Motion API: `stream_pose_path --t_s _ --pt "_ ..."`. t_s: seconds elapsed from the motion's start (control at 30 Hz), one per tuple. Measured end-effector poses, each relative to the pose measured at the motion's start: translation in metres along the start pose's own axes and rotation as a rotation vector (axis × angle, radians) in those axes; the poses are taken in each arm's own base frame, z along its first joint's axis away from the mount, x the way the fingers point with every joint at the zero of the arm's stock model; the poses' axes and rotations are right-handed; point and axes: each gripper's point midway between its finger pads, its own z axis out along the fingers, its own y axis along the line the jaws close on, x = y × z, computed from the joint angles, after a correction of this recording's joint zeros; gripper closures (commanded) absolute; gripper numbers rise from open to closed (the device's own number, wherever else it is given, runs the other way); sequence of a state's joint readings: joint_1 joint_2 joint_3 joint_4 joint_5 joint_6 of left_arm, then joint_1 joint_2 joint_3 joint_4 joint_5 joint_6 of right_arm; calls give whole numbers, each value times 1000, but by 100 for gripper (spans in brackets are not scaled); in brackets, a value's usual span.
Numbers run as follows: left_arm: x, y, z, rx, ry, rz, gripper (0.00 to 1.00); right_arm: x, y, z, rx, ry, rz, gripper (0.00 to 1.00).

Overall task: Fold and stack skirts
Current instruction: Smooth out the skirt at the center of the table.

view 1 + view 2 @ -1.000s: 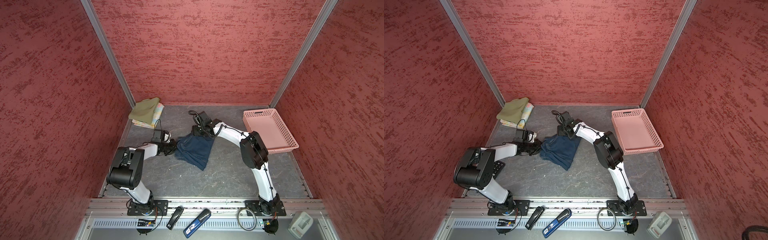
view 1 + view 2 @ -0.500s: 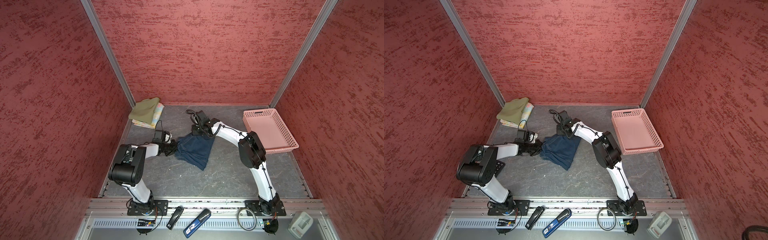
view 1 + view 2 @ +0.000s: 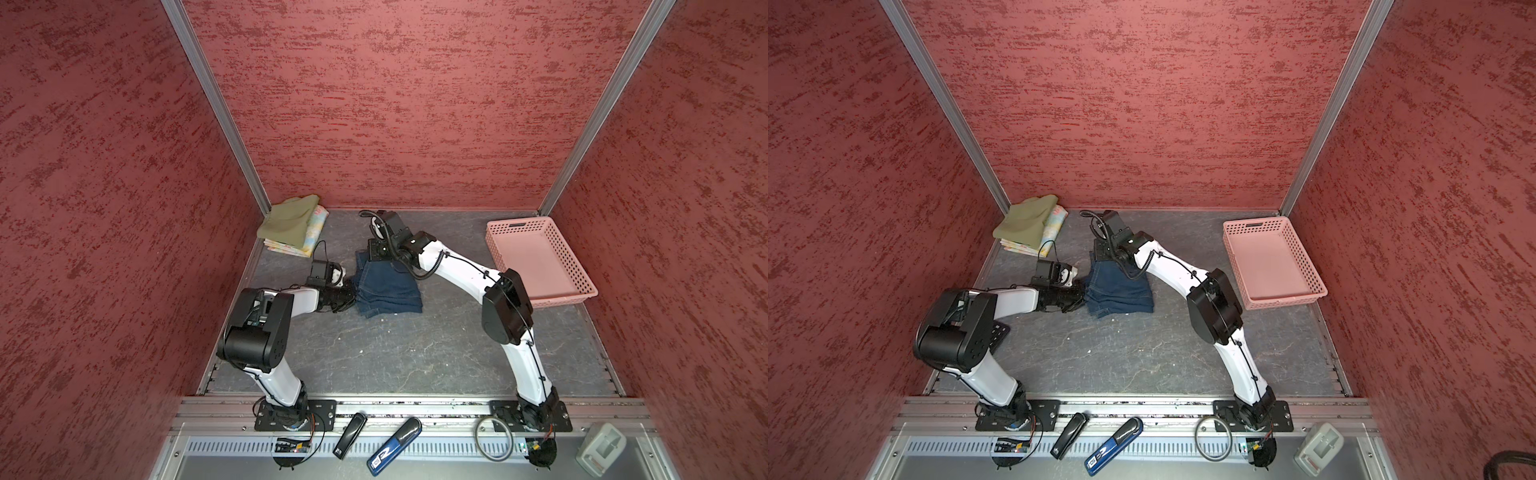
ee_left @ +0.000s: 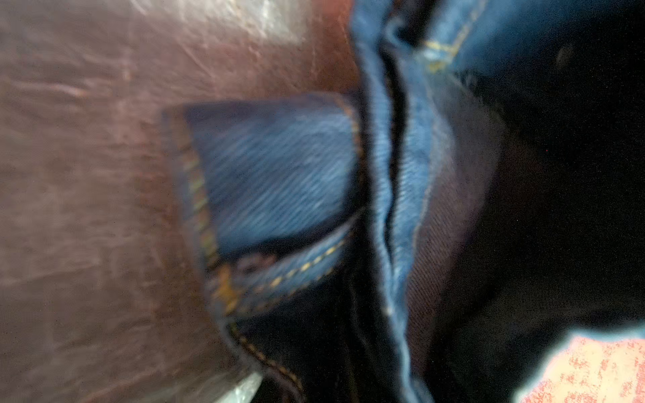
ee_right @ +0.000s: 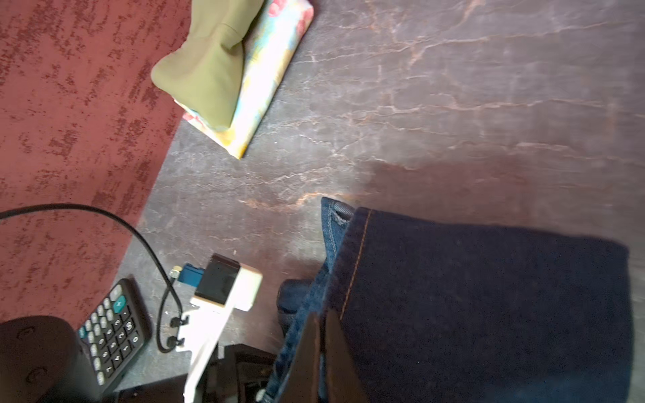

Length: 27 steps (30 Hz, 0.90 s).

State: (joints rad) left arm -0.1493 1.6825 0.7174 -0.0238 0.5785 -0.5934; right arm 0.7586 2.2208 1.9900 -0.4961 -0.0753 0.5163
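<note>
- Red textured walls (image 3: 374, 104) box in a grey marbled desk (image 3: 395, 353). The folded denim skirt (image 3: 388, 291) lies near the desk's middle, between the two arms' tips.
- At the back left corner, the olive-green skirt (image 3: 291, 220) rests folded on the floral skirt (image 3: 313, 235). That pile looks like the stack the denim one is meant to join.
- The right end effector (image 5: 323, 335) is clenched on the denim's far edge. Its dark fingers pinch together over the layered hem, likely to keep the layers from sliding apart in a lift.
- The left end effector (image 3: 352, 293) sits against the denim's near side edge, probably so that both arms can carry the fold flat.
- Whether the left one is clenched or released cannot be told. Its wrist view is filled with blurred seams and yellow stitching, and no fingers can be made out.
- The pink perforated basket (image 3: 517, 225) stands at the right, well apart from all three skirts.
- A calculator (image 5: 111, 335) lies beside the left arm (image 3: 1013, 300), which largely covers it from above.
- The denim's underside and its number of layers are hidden.
</note>
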Motion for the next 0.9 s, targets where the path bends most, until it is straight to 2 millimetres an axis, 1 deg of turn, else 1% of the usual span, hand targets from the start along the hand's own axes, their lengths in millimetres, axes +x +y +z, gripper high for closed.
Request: stream_pose_path --t_s 0.07,0.13,0.23,0.27,0.37,0.43,0.47,0.5,0.57,0.63,0.7,0.73,0.77,0.83,0.87,0.9 --pt "0 0 0 -1 2 -1 79 9 -2 12 0 18 2 100" --pt "1 0 0 -1 2 0 79 21 -9 28 8 48 7 100" --pt "1 0 0 -1 3 -1 79 44 -20 52 17 103 13 100" --pt "1 0 0 -2 3 -1 78 51 -23 58 19 121 15 98" --pt "1 0 0 -2 3 -1 75 61 -28 67 14 150 19 65" --pt "1 0 -1 -2 3 4 68 59 -24 66 -3 152 13 46" --pt "1 -1 -2 0 3 8 58 54 -19 64 -18 143 1 37" --pt "1 -3 -4 1 0 11 46 47 -16 62 -33 131 -8 30" --pt "0 -6 -12 -3 -14 23 34 31 -8 53 -63 100 -19 21" --pt "-4 -4 -24 -33 -43 19 28 16 -2 39 -90 75 -26 18" --pt "-10 -1 -41 -71 -91 8 24 -6 -1 20 -112 29 -26 16" --pt "-14 0 -52 -97 -123 2 22 -20 -3 6 -121 -4 -21 15" --pt "-17 2 -61 -125 -152 -7 21 -31 -8 -8 -126 -38 -14 14" --pt "-24 4 -80 -181 -208 -15 19 -50 -25 -40 -118 -99 6 12" --pt "-27 3 -89 -208 -235 -18 18 -58 -37 -58 -112 -136 20 11" --pt "-31 2 -97 -231 -258 -19 17 -61 -45 -70 -108 -160 32 11"
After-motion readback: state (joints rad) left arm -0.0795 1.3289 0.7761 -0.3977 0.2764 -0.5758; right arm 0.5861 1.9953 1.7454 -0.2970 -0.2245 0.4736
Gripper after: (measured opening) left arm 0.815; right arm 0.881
